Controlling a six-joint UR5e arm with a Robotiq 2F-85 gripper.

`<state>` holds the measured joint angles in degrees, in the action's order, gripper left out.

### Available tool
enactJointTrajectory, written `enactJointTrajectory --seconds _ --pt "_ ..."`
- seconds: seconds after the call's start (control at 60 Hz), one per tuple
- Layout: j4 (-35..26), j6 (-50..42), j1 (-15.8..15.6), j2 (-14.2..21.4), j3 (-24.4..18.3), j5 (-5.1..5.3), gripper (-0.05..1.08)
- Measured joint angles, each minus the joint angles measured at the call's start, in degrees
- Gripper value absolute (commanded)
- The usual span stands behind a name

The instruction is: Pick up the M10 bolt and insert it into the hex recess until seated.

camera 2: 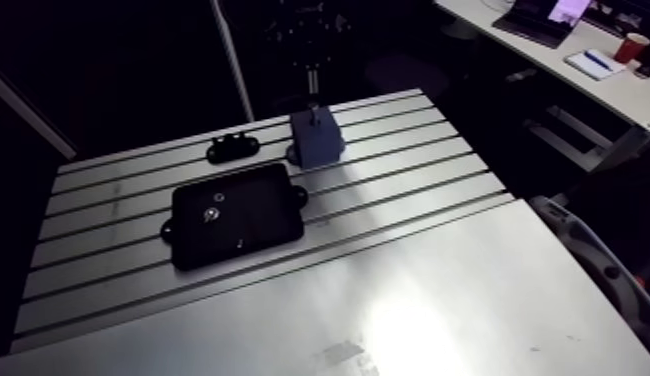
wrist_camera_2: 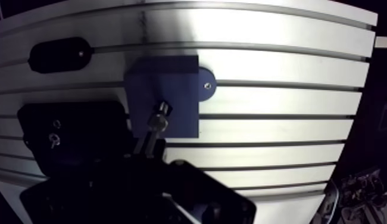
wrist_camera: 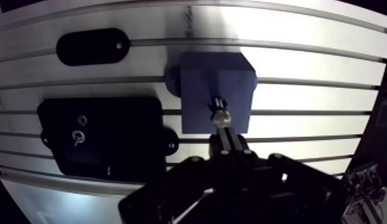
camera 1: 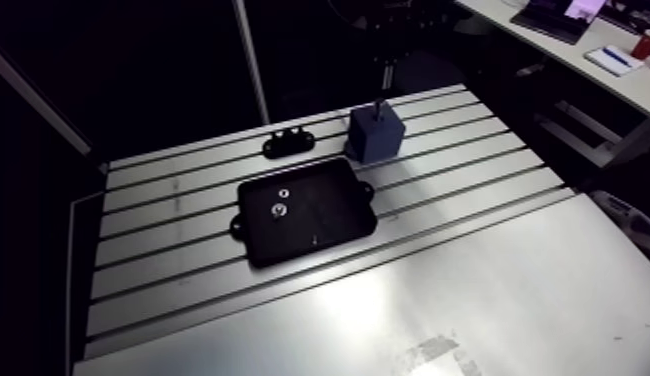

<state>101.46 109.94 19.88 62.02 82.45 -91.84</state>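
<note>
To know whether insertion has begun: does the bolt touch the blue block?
Cannot tell. The wrist view looks down on the bolt over the blue block, on its top face, so neither gap nor contact shows; the arm view shows it tiny.

M10 bolt (wrist_camera: 219,114): silvery, upright, lower end at blue block's (wrist_camera: 202,77) top face. Block stands nr table's (wrist_camera: 309,65) far edge.
</note>
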Motion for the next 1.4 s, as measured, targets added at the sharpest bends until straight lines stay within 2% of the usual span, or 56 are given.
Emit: enactJointTrajectory --seconds 1.4 --pt "1.68 1.5 0.19 -1.33 0.94 -0.13 1.07"
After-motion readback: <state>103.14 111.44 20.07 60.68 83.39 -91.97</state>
